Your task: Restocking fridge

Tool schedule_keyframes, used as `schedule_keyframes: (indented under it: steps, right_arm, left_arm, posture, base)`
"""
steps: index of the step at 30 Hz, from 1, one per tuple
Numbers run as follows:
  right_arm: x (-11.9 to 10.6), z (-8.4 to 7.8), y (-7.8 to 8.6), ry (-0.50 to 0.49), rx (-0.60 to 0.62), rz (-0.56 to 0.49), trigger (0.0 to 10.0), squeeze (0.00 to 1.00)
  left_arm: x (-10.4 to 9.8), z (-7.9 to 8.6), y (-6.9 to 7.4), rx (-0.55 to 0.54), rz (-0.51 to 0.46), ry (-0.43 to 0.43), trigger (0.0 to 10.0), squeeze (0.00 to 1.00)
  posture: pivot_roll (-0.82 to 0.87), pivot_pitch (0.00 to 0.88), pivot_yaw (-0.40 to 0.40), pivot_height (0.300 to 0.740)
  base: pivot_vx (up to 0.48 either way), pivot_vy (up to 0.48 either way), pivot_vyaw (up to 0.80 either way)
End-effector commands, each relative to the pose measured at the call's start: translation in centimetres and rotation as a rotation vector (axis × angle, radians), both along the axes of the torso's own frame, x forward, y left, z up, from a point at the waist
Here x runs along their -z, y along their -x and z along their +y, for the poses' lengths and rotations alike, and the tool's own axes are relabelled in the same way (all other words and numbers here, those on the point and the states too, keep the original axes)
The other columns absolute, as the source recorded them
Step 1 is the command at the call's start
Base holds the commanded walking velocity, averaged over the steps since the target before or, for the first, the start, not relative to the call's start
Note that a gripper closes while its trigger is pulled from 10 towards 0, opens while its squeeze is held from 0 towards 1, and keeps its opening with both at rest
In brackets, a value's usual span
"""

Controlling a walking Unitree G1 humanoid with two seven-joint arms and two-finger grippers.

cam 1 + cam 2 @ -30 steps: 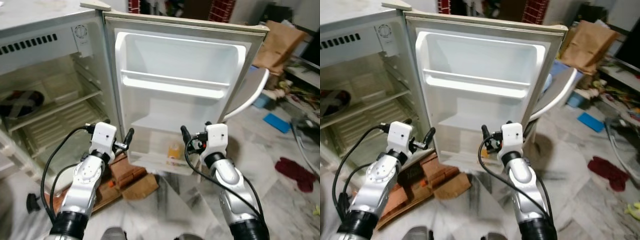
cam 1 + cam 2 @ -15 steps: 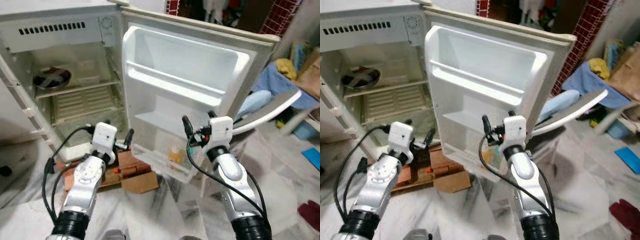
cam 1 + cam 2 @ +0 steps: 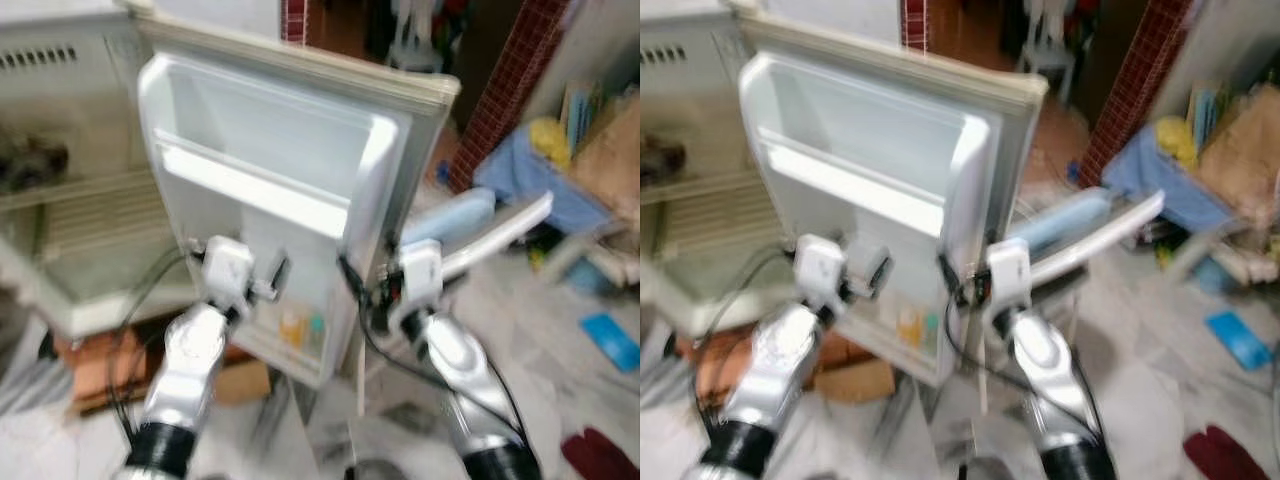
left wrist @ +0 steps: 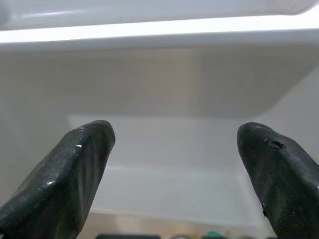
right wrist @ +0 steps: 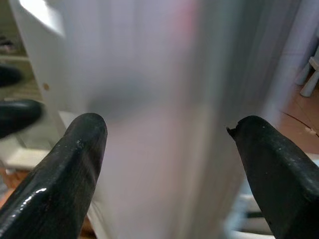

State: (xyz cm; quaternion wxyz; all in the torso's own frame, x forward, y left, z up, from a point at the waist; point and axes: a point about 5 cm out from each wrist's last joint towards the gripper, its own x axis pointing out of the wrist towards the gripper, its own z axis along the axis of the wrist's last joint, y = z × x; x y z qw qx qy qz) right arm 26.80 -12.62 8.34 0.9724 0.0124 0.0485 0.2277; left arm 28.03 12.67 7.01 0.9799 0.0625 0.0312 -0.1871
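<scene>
The fridge (image 3: 60,200) stands open on my left, and its white door (image 3: 270,190) hangs open right in front of me. An orange bottle (image 3: 291,328) and a small teal-topped item (image 3: 315,328) stand in the door's lowest shelf. My left gripper (image 3: 272,280) is raised before the door's inner shelves, open and empty; its fingers (image 4: 75,169) frame a white door shelf (image 4: 164,40). My right gripper (image 3: 355,290) is held up near the door's outer edge, open and empty, with its fingertips (image 5: 75,159) on either side of that blurred edge. The whole picture is blurred.
A brick pillar (image 3: 500,80) stands behind the door, with a blue cloth (image 3: 530,170) and a white chair (image 3: 490,225) to the right. A blue item (image 3: 608,340) and a red cloth (image 3: 600,455) lie on the marble floor. Boards (image 3: 90,365) and cardboard (image 3: 245,382) lie under the fridge.
The camera has swung to the right, so the fridge slid left and the door now looks more edge-on. Both grippers stay raised and open as before.
</scene>
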Motion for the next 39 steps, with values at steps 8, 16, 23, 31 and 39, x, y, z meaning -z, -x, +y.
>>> schedule_keyframes:
  steps: [8,16,23,31,39]
  right_arm:
    - [0.4,-0.7,1.2,0.065,-0.255,0.076,10.0,0.0]
    - [-0.9,-2.6,-0.9,0.116,-0.093,-0.02,10.0,0.0]
    - [-0.5,-2.1,-0.9,0.119,-0.116,-0.01,10.0,0.0]
    - [0.9,-1.8,0.4,0.064,-0.231,0.105,10.0,0.0]
    - [2.5,-2.5,2.3,0.154,-0.454,0.27,10.0,0.0]
  left_arm:
    - [0.9,2.3,1.1,-0.079,0.076,0.007,10.0,0.0]
    - [1.3,2.8,1.6,-0.1,0.091,-0.022,10.0,0.0]
    - [1.1,2.8,1.6,-0.089,0.095,-0.03,10.0,0.0]
    - [0.9,2.7,1.3,-0.08,0.094,-0.026,10.0,0.0]
    - [0.9,2.6,1.4,-0.085,0.103,-0.018,10.0,0.0]
  posture:
    - [-0.04,0.0,-0.052,0.74]
    - [-0.03,0.0,-0.052,0.74]
    - [-0.02,0.0,-0.046,0.74]
    - [-0.02,0.0,-0.039,0.74]
    - [-0.02,0.0,-0.044,0.74]
  base:
    - [0.0,0.0,0.0]
    - [0.0,-0.136,0.46]
    - [0.0,-0.384,0.71]
    - [0.0,-0.048,0.0]
    - [0.0,0.0,0.0]
